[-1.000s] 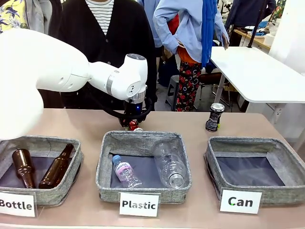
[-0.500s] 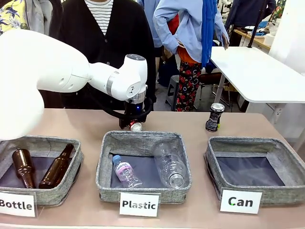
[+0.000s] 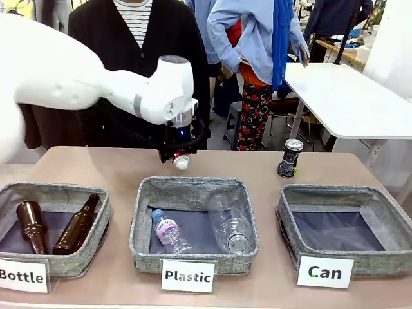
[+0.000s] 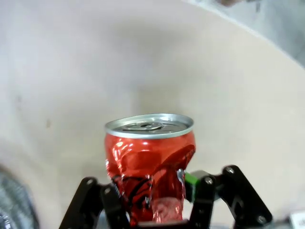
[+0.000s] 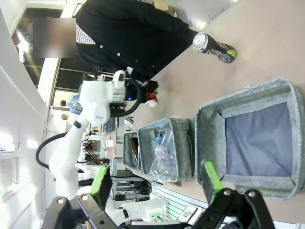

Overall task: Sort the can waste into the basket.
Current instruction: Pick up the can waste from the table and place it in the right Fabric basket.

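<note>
My left gripper [image 3: 177, 158] is shut on the crushed red can [image 4: 148, 162], holding it in the air above the table behind the middle basket; the can's silver end [image 3: 182, 161] shows below the wrist. The dark patterned can [image 3: 289, 158] stands upright on the table behind the grey basket [image 3: 386, 256] signed "Can", whose dark lining is bare. That can [image 5: 214, 48] and basket [image 5: 238, 102] also appear in the right wrist view, where my right gripper [image 5: 155, 183] hangs open high above the table with nothing between its fingers.
A middle basket [image 3: 143, 212] signed "Plastic" holds two clear bottles. A left basket [image 3: 103, 219] signed "Bottle" holds two brown glass bottles. A person in a dark cardigan [image 3: 129, 58] stands at the far edge, another stands further right. A white table [image 3: 347, 96] is behind.
My left gripper has lifted the red can off the table and risen, tilting so the can's silver end now faces the camera.
</note>
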